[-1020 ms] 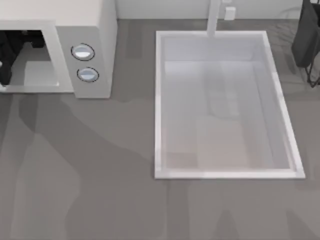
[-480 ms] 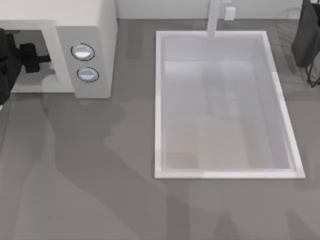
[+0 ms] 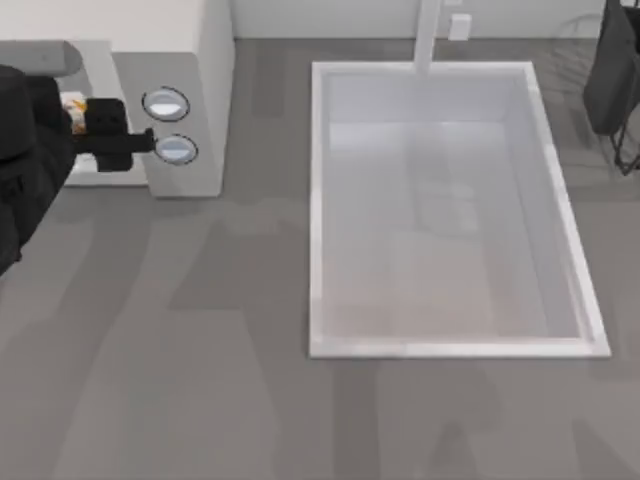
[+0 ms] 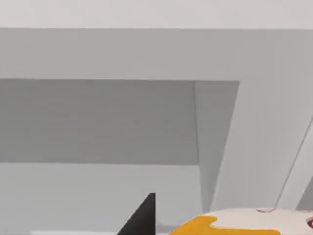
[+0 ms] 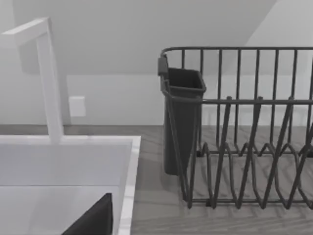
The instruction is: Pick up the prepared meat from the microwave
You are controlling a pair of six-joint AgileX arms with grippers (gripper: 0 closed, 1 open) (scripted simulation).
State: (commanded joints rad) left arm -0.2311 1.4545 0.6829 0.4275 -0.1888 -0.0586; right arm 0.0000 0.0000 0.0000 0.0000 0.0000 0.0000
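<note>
- Since a second ago, the left arm has drawn back out of the microwave [image 3: 195, 60] cavity and now lies in front of the opening at the table's left, with the left gripper [image 3: 112, 132] out by the dials [image 3: 166, 104].
- Meat [image 3: 73, 103]: in the top view an orange-and-cream scrap shows just beside the dark fingers, in front of the cavity mouth. In the left wrist view the meat [image 4: 230, 223] sits right under the camera beside a dark fingertip [image 4: 142, 215], cavity wall behind it. I judge the gripper is clenched on it, though the contact itself is hidden.
- Risk: the piece is small and lumpy, so a thin hold could let it roll out on a quick swing and drop to the table.
- Risk: the fingers lie close to the side panel, so a sideways sweep could knock the dials or the frame and jar the meat loose.
- Sink [image 3: 318, 200]: in the middle, well apart from the work.
- Right arm: parked at the far right by the rack [image 5: 244, 127]; I cannot tell whether its fingers are parted.
</note>
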